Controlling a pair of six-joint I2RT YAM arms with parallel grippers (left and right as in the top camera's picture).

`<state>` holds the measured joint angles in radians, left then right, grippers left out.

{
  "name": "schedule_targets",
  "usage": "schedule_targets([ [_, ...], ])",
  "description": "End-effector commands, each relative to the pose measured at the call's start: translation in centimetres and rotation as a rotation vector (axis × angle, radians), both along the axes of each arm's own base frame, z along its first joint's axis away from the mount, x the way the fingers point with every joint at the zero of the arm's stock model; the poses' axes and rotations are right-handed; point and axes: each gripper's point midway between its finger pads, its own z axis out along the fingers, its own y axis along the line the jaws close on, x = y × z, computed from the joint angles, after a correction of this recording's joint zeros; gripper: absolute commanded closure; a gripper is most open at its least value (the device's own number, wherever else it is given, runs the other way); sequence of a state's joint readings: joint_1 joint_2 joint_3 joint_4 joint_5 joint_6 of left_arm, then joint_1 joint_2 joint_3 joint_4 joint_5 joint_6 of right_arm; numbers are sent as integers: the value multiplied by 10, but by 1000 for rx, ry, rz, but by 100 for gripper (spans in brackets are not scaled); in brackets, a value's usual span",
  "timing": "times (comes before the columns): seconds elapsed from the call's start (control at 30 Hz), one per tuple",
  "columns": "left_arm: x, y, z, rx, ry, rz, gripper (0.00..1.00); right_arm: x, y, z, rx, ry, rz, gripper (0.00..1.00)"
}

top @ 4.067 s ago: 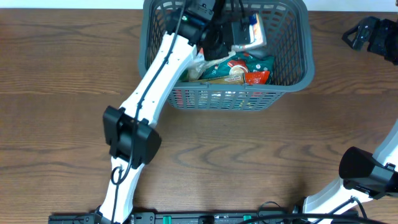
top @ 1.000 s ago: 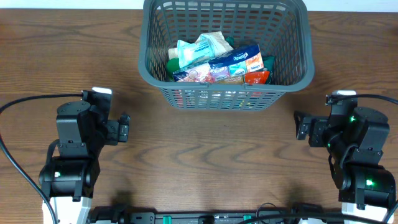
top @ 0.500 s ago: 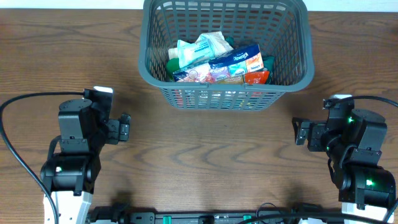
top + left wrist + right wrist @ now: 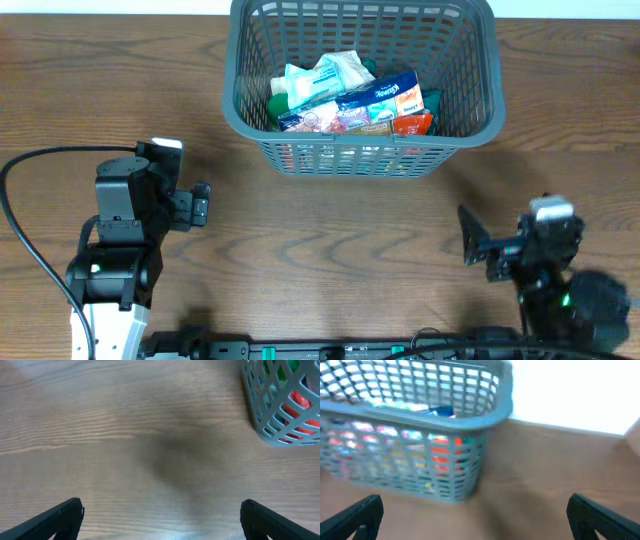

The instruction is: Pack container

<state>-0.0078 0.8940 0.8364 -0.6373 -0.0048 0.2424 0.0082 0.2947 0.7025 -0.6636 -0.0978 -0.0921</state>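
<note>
The container (image 4: 470, 90), a large dark grey lattice basket, stands at the back middle of the wooden table and holds several colourful snack packets (image 4: 350, 95). My left gripper (image 4: 200, 205) hovers open over bare wood, left of and nearer than the basket. In the left wrist view its fingers (image 4: 60, 517) stand wide apart with nothing between them, and a corner of the container (image 4: 280, 405) shows at top right. My right gripper (image 4: 478, 246) is open near the front right. The right wrist view, blurred, shows the container (image 4: 410, 425) ahead, with the fingers (image 4: 355, 515) wide apart and empty.
A black cable (image 4: 40, 170) loops above the table by the left arm. A bright white surface (image 4: 570, 390) lies beyond the table's far edge in the right wrist view. Brown wooden tabletop (image 4: 340, 240) stretches between the two arms.
The left arm has come out of the container and back to the front left. In the last second the right arm has dropped toward the front edge and turned slightly left; the left barely moved.
</note>
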Motion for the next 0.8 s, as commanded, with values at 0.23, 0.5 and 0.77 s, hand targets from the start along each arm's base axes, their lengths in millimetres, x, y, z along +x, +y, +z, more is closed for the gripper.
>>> schedule_targets([
  [0.23,1,2,3,2,-7,12,2,27,13,-51,-10,-338,60,1],
  [0.5,1,2,3,2,-7,12,2,41,1,-110,-22,-237,-14,1],
  [0.77,1,2,3,2,-7,12,2,40,-3,-124,-19,-183,-39,1],
])
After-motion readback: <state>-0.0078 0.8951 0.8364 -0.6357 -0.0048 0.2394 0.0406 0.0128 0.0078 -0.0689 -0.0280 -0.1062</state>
